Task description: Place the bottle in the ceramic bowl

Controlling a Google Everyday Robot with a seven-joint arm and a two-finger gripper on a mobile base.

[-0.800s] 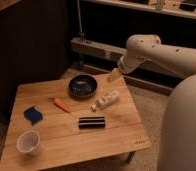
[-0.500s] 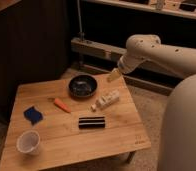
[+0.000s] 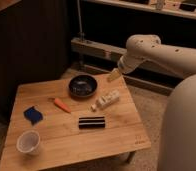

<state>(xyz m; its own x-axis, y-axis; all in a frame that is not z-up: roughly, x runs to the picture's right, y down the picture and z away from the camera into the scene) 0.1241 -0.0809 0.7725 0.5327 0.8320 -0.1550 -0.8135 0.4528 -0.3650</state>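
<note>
The bottle [image 3: 107,100] lies on its side on the wooden table [image 3: 122,131], just right of and nearer than the ceramic bowl [image 3: 83,85], its cap pointing near-left. The gripper [image 3: 113,75] hangs over the table's far right edge, beyond the bottle; whether it is spread or closed cannot be told. A carrot [image 3: 61,104], black bar [image 3: 91,122], blue object [image 3: 33,114] and white cup [image 3: 29,142] lie leftward and nearer.

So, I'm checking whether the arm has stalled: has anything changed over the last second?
Nothing visibly changed. The end effector hangs where it was, over the far edge of the table, right of the ceramic bowl. The bottle, carrot, black bar, cup and blue object lie as before.
</note>
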